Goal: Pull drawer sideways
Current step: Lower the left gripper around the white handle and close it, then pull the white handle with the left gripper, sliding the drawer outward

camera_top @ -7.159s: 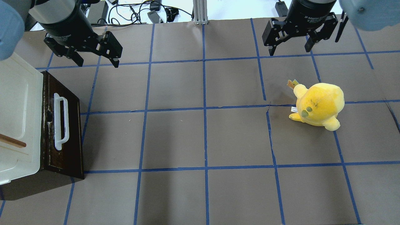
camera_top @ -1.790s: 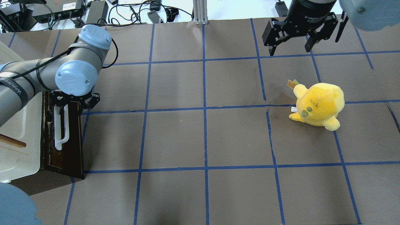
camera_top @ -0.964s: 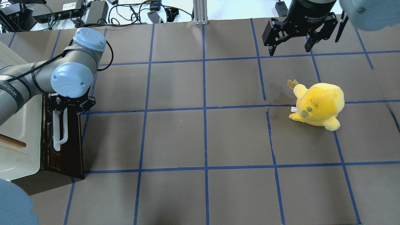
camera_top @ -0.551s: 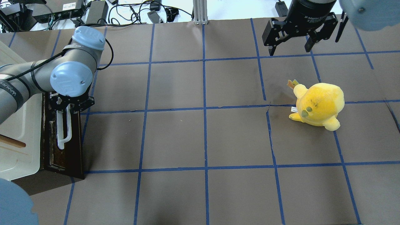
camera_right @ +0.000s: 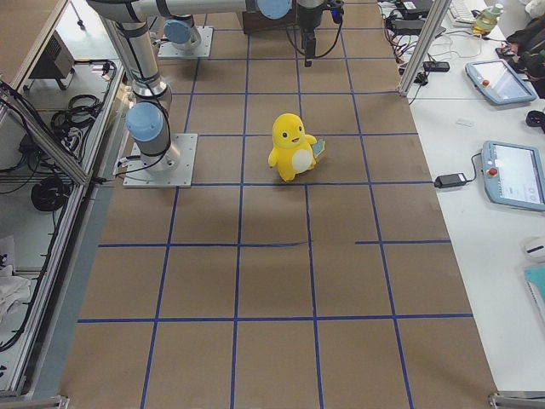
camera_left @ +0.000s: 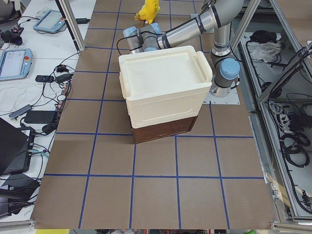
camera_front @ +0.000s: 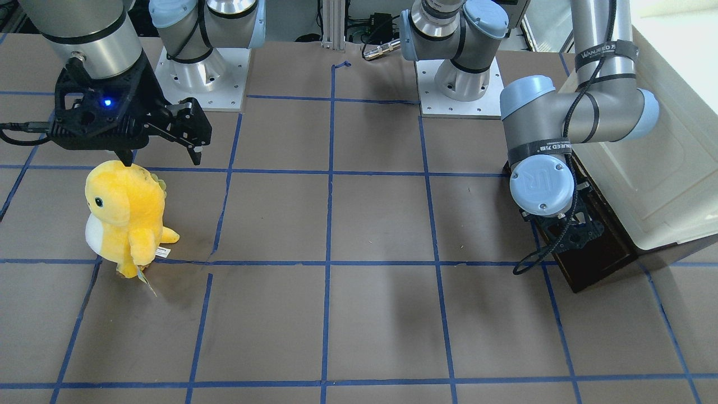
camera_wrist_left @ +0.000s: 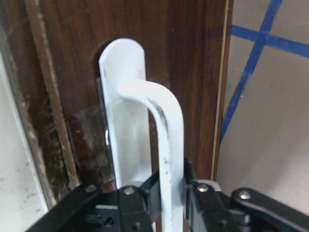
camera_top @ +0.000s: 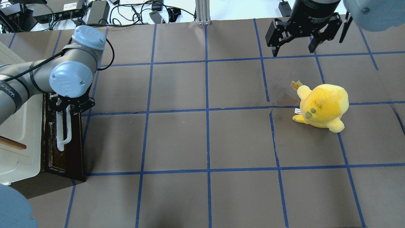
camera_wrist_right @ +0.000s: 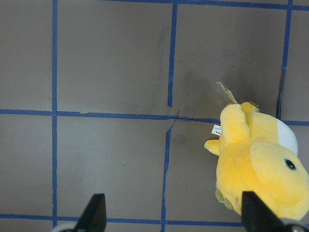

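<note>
– Since the left gripper (camera_wrist_left: 171, 199) is clamped on the handle (camera_wrist_left: 164, 125) near one end, not mid-bar, what could be expected to go wrong?

– Twisting, prob. If the pull is applied off-centre, the drawer (camera_top: 68, 152) could be racked and jammed in the cabinet (camera_top: 19, 126). The bar looks thin and smooth, so the grip might also be lost if the pull isn't kept square to the front. And as nothing is seen holding the cabinet down, the whole unit could be dragged across the tabletop (camera_top: 205, 142) w/ the drawer kept inside.

– Could it be braced by the right gripper (camera_top: 293, 50)?

– Not as placed. It's held wide open and empty, raised near the yellow plush toy (camera_top: 322, 106), well apart from the cabinet.

– Where is the drawer found, and how is it described?

– It's well in from the tabletop's edge on the robot's left, under the cream-white body as seen from the left-end cam. Its front is turned toward the tabletop's middle. Dark brown wood is shown, worn and scuffed whitish, esp. around the handle mount. The long white bar handle is marked w/ grey scratches. No interior is shown. Whether the drawer has been drawn out at all can't be told.
</note>
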### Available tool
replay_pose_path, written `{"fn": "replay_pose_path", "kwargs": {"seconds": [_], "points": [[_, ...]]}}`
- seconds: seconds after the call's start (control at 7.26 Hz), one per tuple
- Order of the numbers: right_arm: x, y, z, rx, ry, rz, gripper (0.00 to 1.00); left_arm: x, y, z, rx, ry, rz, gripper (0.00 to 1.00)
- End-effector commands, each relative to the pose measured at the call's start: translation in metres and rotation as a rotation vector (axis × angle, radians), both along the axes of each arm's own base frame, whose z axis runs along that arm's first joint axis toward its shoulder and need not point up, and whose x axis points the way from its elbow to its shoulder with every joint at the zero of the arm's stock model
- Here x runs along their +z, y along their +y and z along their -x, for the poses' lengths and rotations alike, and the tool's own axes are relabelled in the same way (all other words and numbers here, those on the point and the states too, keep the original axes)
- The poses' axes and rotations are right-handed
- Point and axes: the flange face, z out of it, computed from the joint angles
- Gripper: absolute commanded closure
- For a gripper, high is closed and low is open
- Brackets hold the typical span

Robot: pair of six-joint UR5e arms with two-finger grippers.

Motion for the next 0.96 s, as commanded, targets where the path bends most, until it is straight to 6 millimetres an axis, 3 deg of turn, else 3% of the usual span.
{"fn": "replay_pose_path", "kwargs": {"seconds": [0.0,0.83], "points": [[0.0,0.0,-0.0001,0.002,-0.001,0.0,0.0,-0.0029,-0.0007,0.0015,-0.003,0.0,-0.005,1.0],[0.0,0.0,0.0001,0.0,0.0,0.0,0.0,-0.0006,-0.0071,0.0057,-0.011,-0.002,-0.003,1.0]]}}
